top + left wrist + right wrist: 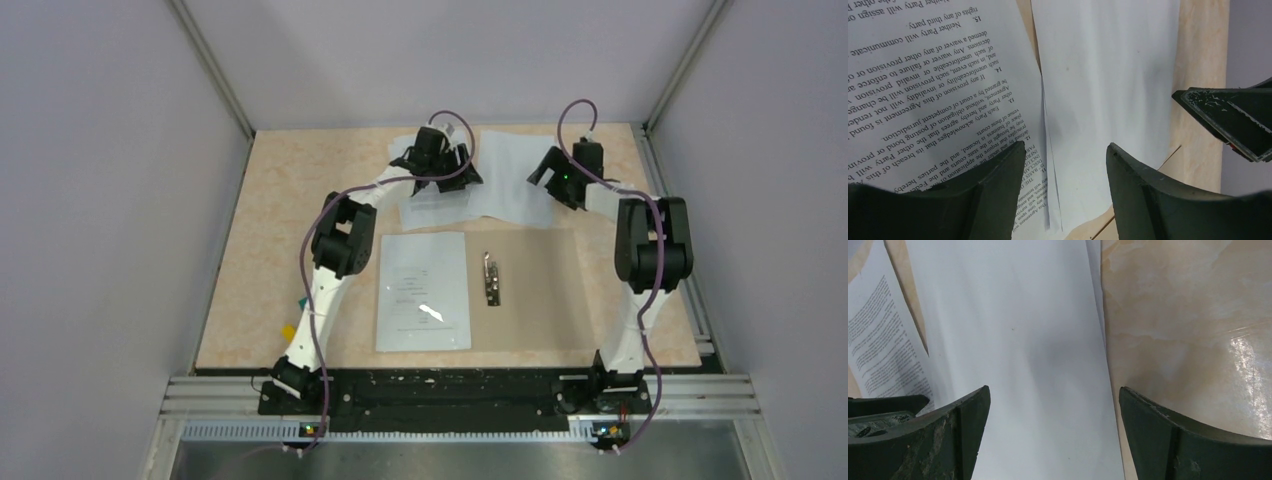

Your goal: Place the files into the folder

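The tan folder point(540, 290) lies open near the table's front, its metal clip point(491, 280) at the spine. One of the files, a white printed sheet point(423, 290), rests on its left half. Beyond the folder lie two more files: a printed sheet point(440, 205) point(923, 90) and a blank-faced sheet point(510, 175) point(1103, 80) point(1013, 340). My left gripper point(440, 160) point(1065, 146) hovers open over where these two overlap, with nothing between its fingers. Also open and holding nothing, my right gripper point(560, 175) point(1053, 389) straddles the blank sheet's right edge.
The speckled beige tabletop point(280, 230) point(1188, 315) is walled on three sides. Small green point(301, 302) and yellow point(289, 331) blocks sit by the left arm near the front-left. The right gripper's finger point(1233, 120) shows close beside the left gripper.
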